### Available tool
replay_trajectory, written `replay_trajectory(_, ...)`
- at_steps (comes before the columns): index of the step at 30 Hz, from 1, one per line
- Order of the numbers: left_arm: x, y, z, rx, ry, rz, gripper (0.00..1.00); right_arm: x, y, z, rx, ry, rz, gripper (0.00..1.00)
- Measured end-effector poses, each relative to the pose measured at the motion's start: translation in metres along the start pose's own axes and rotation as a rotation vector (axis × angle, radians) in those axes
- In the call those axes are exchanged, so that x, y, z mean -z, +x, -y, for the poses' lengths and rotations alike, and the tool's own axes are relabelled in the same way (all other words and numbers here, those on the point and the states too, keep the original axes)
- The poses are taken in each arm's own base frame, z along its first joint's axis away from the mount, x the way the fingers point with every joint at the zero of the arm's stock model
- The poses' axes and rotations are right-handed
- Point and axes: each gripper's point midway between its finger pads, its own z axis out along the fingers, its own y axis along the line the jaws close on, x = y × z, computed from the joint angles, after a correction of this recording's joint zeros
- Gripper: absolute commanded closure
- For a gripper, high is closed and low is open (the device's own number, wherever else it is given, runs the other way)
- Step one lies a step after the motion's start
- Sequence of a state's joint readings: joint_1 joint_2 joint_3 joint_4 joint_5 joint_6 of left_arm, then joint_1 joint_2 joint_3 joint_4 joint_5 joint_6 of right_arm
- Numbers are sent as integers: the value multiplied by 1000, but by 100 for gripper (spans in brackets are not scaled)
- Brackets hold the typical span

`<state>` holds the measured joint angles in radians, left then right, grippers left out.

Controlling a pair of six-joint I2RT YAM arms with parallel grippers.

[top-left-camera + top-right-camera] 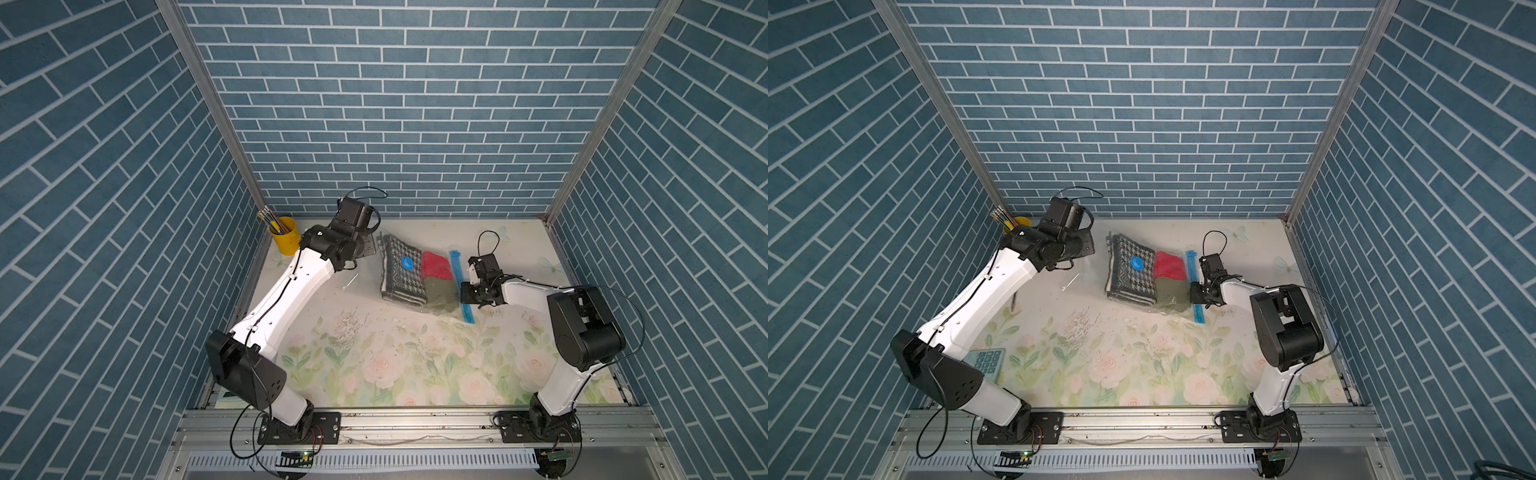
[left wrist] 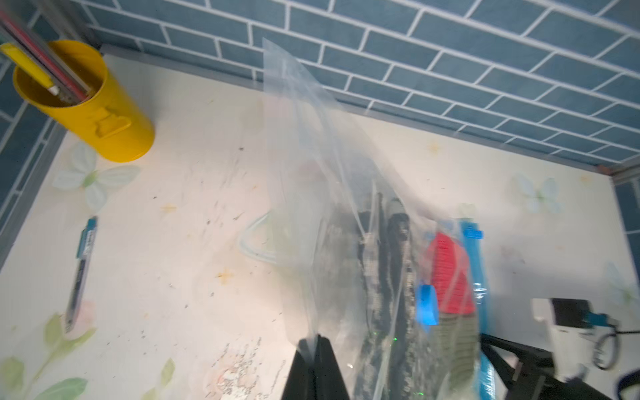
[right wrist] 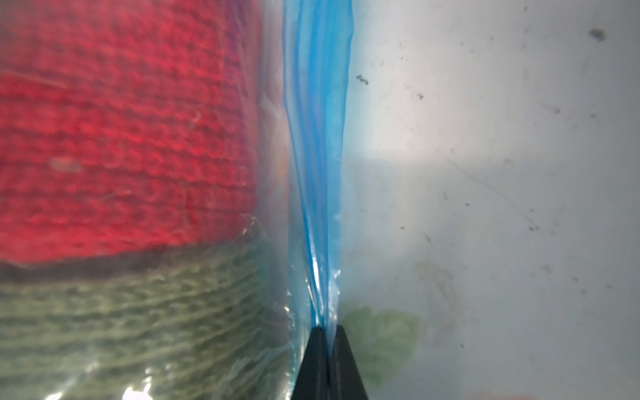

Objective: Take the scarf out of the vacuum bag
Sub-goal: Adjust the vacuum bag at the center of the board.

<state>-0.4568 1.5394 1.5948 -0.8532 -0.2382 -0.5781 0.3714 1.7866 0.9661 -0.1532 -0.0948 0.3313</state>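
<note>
Your left gripper (image 2: 316, 338) is clenched on the clear end of the vacuum bag (image 2: 311, 166), your right gripper (image 3: 327, 329) on its zip strip (image 3: 320, 138), likely stretching it to free the scarf (image 1: 395, 286).

So the table (image 1: 415, 365) has this pale cover with pink roses and green leaves printed on it, pretty grubby tbh, with dark specks (image 1: 349, 324) scattered round the middle. In the far left corner a yellow cup (image 1: 284, 239) stands upright with pencils in it. A pen (image 2: 81, 273) lies flat on the left, nearer than the cup. The clear vacuum bag (image 1: 415, 282) sits far-middle, blue zip strip (image 1: 456, 266) on its right edge. Near left there's a teal calculator (image 1: 987, 362), partly hidden
</note>
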Motion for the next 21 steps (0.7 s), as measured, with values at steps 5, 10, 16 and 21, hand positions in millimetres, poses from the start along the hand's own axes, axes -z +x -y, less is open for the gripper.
replay_trajectory(5, -37, 31, -46, 26, -115, -70, 98, 0, 0, 0, 0, -3, 2, 100)
replay_trajectory(10, -68, 43, -71, 37, -206, -98, 80, 4, 7, -4, 0, -33, -6, 100)
replay_trajectory(16, -102, 44, -91, 50, -316, -87, 57, 15, 26, -13, -8, -114, -34, 98)
replay_trajectory(21, -121, 55, -104, 53, -375, -99, 46, 30, 38, -20, -22, -182, -41, 62)
